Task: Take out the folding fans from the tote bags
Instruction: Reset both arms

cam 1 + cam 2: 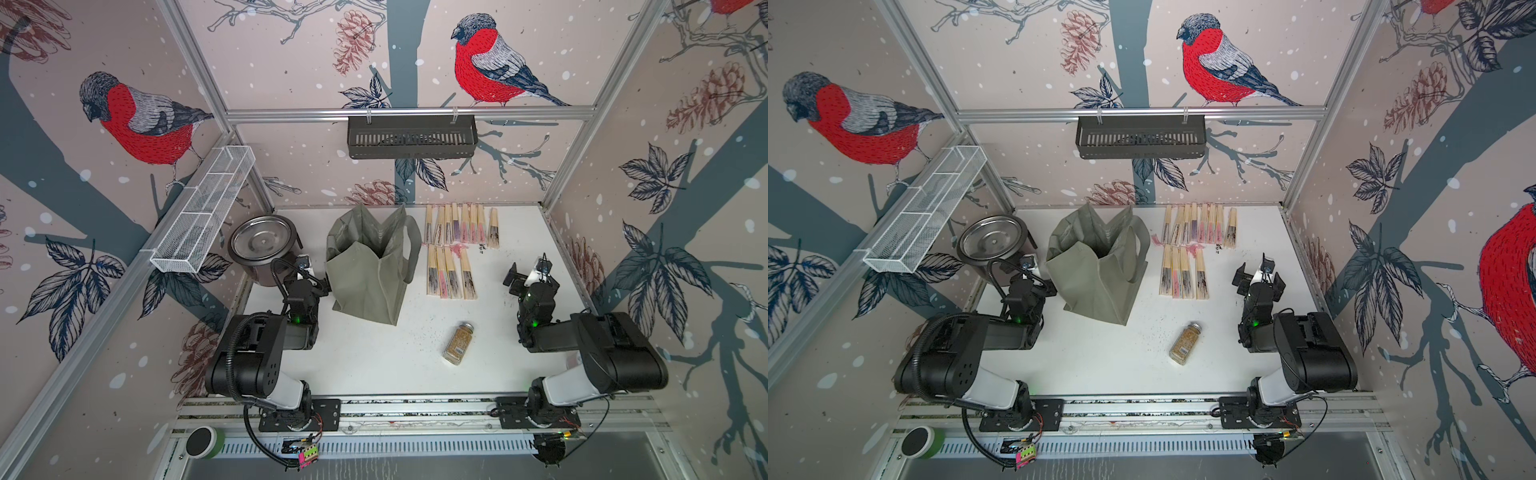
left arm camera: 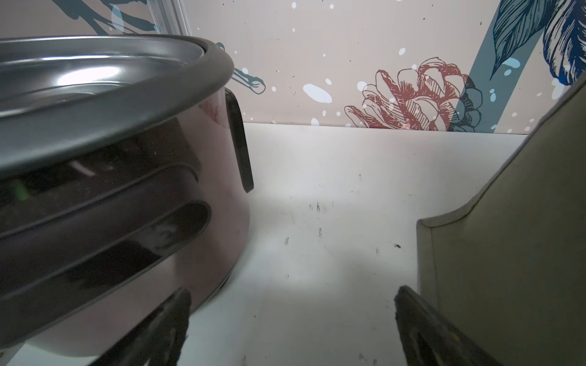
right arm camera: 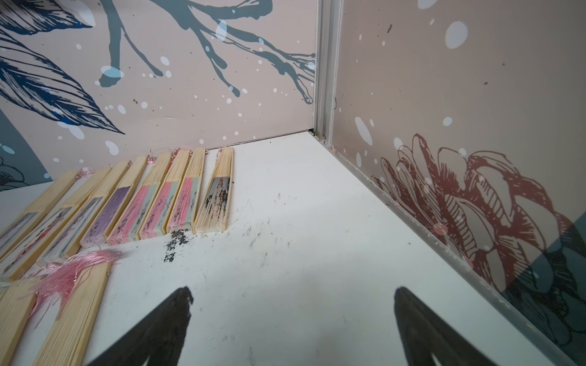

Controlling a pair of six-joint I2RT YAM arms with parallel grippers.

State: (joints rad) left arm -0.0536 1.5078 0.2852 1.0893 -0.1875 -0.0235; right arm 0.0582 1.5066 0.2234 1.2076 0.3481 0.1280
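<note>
The olive-grey tote bag [image 1: 365, 274] [image 1: 1096, 270] stands upright at the table's middle back, its mouth open and dark inside. Several closed folding fans lie to its right in two rows, a back row [image 1: 461, 224] [image 1: 1200, 224] by the wall and a nearer row [image 1: 451, 272] [image 1: 1183, 272]. The right wrist view shows the fans [image 3: 152, 202] with pink tassels. My left gripper [image 1: 305, 270] [image 2: 291, 294] is open and empty, low between the pot and the tote bag [image 2: 507, 237]. My right gripper [image 1: 530, 272] [image 3: 291, 293] is open and empty over bare table, right of the fans.
A round steel pot [image 1: 262, 245] [image 2: 111, 158] stands at the back left, close to my left gripper. A glass spice jar [image 1: 457, 343] lies on its side near the front, with scattered specks around it. A black basket [image 1: 411, 137] and a white wire basket [image 1: 203, 208] hang on the walls.
</note>
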